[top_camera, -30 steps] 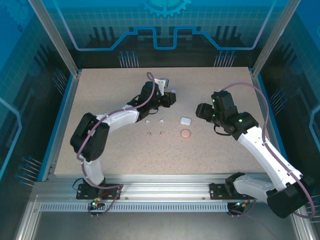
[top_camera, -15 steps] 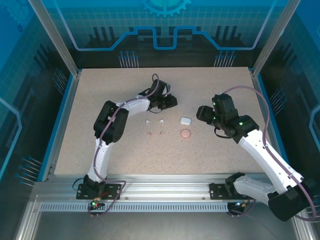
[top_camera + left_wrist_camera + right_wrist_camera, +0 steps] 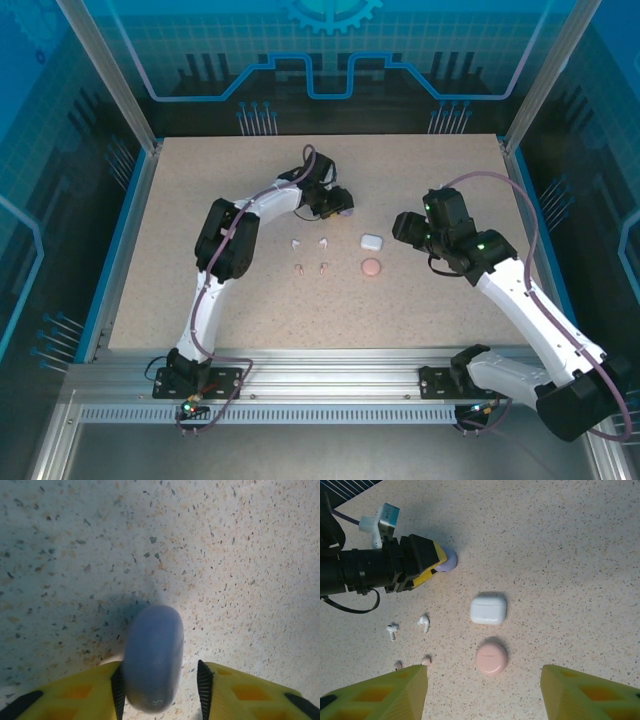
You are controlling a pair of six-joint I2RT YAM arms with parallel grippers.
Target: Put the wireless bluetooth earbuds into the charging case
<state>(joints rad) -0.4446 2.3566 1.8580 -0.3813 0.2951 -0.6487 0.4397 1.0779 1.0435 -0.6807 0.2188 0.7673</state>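
Observation:
A rounded purple case (image 3: 152, 657) lies on the table between the jaws of my left gripper (image 3: 160, 680). It touches the left finger, with a gap to the right finger, so this gripper is open. From above, the left gripper (image 3: 338, 204) sits low at the purple case (image 3: 347, 212). Two white earbuds (image 3: 392, 630) (image 3: 424, 623) and two pink earbuds (image 3: 397, 665) (image 3: 425, 660) lie loose. A shut white case (image 3: 488, 610) and a shut pink case (image 3: 491, 658) lie beside them. My right gripper (image 3: 484, 690) hovers partly open above the pink case. The purple earbuds are out of view.
The left arm's forearm and cable (image 3: 360, 572) stretch across the table left of the purple case. Bare speckled tabletop (image 3: 430, 310) spreads in front of the cases. Blue rails and glass walls (image 3: 120, 250) bound the table.
The left arm has swung and stretched forward, bringing its gripper down low around the purple case. The right arm has hardly moved.

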